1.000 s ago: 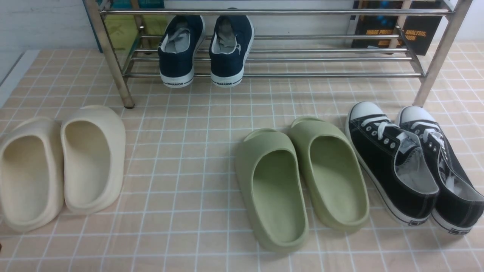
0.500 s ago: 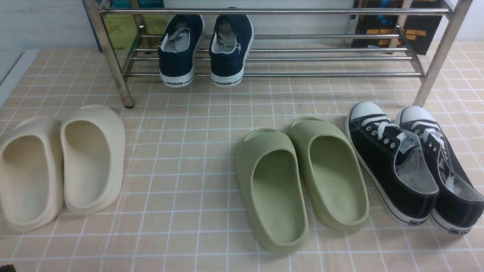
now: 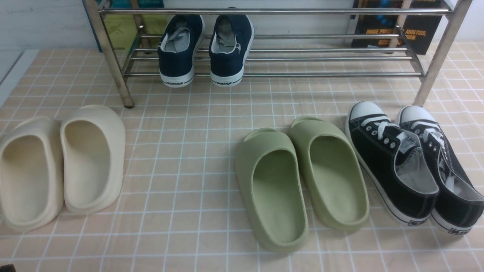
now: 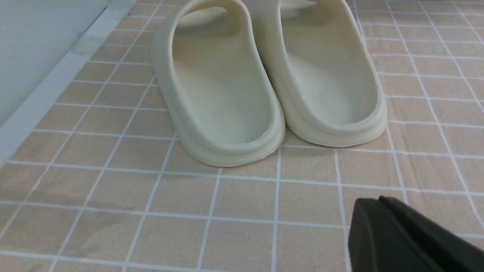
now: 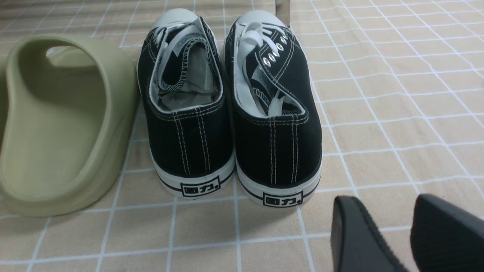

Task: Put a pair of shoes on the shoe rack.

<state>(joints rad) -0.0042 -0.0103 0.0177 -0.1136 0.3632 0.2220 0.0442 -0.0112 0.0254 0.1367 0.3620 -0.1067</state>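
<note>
A steel shoe rack (image 3: 325, 74) stands at the back with a navy pair of sneakers (image 3: 206, 49) on its lower shelf. On the tiled floor lie cream slippers (image 3: 60, 162), green slippers (image 3: 298, 177) and black canvas sneakers (image 3: 412, 162). My left gripper (image 4: 372, 206) is shut and empty, hovering low just behind the heels of the cream slippers (image 4: 264, 75); its tip shows in the front view's bottom-left corner (image 3: 5, 268). My right gripper (image 5: 385, 211) is open and empty, just behind the heels of the black sneakers (image 5: 230, 113), with a green slipper (image 5: 60, 121) beside them.
A dark book (image 3: 412, 26) and a yellow-green item (image 3: 121, 30) stand behind the rack. A white wall edge (image 3: 11, 71) runs along the far left. The rack's right leg stands near the black sneakers' toes.
A dark tip of the left gripper has come into the front view's bottom-left corner. The shoes have not moved.
</note>
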